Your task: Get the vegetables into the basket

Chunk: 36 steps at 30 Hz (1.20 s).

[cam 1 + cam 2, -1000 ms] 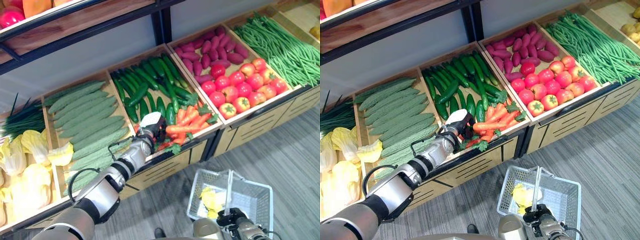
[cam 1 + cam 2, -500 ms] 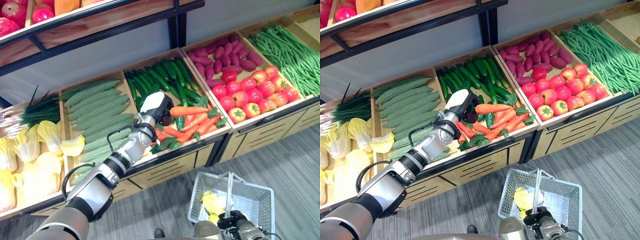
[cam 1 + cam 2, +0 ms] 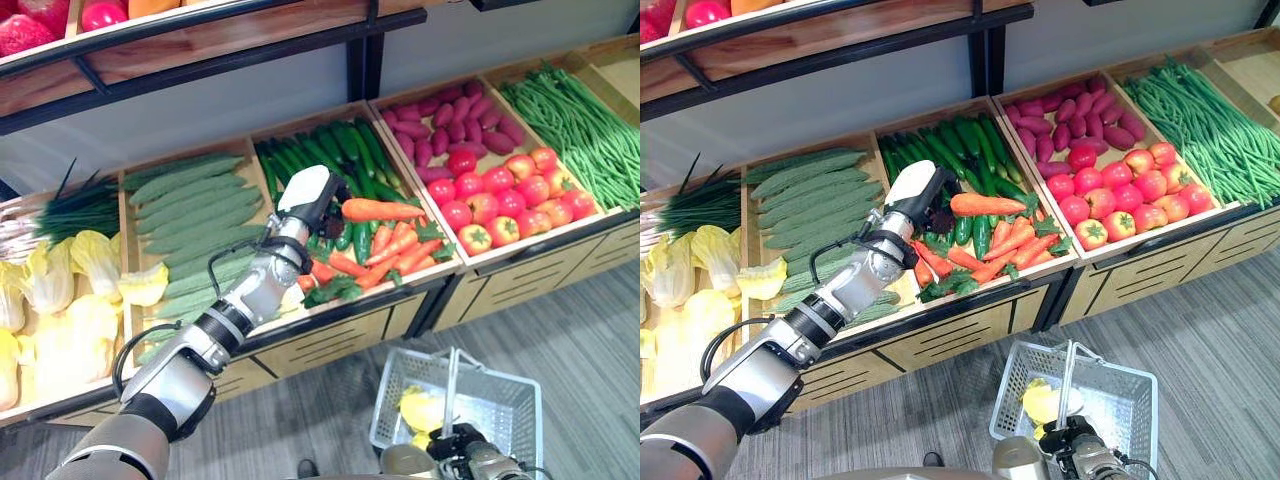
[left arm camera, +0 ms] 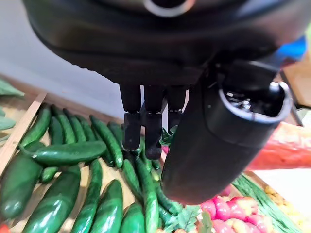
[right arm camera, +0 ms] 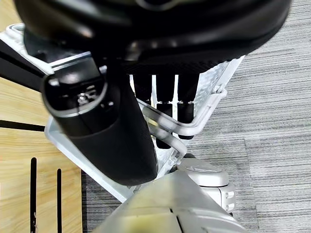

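Carrot (image 3: 380, 210) held clear above the heap of carrots (image 3: 385, 252) in the front of its crate, level, leafy end toward the left hand (image 3: 312, 203), which is clamped on that end with thumb and fingers curled round it; orange body also seen past the thumb in the left wrist view. Step in hand, by judgement: carrying one picked carrot away from the display, drop into the basket not yet made. Next move calls for swinging the arm back across the crate's front edge and down to the light grey plastic basket (image 3: 510, 392), low and near the robot, then loosening the fingers over the open mesh beside the one yellow item (image 3: 422, 408) already inside. Basket handle (image 5: 184, 127) gripped by the right hand (image 3: 1070, 438), fingers hooked round the bar, seen in the right wrist view. Counted: one carrot lifted, roughly ten or so left in the heap, exact number hard to tell; one basket. Further out: dark green cucumbers (image 3: 310, 155) behind the carrots, pale ridged gourds (image 3: 190, 215) to the left, tomatoes (image 3: 510, 190) and purple sweet potatoes (image 3: 450, 115) to the right, green beans (image 3: 580, 120) beyond, all too many to count.
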Motion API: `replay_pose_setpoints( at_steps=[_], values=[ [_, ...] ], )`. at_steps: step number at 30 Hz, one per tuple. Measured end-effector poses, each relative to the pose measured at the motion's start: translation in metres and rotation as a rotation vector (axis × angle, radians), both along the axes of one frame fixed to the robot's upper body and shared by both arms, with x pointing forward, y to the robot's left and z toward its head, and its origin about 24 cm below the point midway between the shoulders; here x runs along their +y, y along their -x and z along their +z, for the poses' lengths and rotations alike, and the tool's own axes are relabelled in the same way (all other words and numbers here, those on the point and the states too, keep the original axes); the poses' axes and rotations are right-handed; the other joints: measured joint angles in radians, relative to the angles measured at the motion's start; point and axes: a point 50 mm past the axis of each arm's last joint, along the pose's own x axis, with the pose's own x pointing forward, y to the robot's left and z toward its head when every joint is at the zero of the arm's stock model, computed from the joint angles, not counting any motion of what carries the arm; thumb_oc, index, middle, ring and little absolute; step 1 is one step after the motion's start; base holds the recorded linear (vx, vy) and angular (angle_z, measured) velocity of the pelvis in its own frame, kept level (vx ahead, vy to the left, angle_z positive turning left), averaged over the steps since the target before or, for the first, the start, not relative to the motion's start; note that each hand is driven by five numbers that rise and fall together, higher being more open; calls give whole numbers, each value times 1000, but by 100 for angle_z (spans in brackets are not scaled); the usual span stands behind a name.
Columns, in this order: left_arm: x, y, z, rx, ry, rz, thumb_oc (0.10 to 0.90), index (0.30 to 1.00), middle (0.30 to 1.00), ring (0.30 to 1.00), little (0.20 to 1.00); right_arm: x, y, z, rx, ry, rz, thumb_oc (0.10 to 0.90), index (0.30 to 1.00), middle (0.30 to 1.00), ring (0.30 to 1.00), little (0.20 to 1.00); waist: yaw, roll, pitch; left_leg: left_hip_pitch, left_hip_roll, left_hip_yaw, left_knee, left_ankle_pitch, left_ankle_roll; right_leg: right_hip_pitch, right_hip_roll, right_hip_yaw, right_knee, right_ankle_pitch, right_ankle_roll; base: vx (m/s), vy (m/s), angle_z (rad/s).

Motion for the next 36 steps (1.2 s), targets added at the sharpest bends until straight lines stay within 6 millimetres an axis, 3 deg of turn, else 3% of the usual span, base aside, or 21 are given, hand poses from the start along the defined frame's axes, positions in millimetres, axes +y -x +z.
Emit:
replay_pose_setpoints(
  at_steps=[10,36],
  values=[
    [-9,9,21,-84,31,-80,400,300,300,300,300,-5,3,1,6,4,-16,400,300,300,300,300,2,-35,-23,14,0,-3,0,0,0,17,-1,-3,0,2,0,-20,11,0],
    [-11,11,26,-91,39,-106,400,300,300,300,300,-6,15,-2,28,-6,-41,400,300,300,300,300,22,-40,-51,35,-8,22,-5,-3,6,24,-2,34,0,4,13,-9,14,-3]
  ],
)
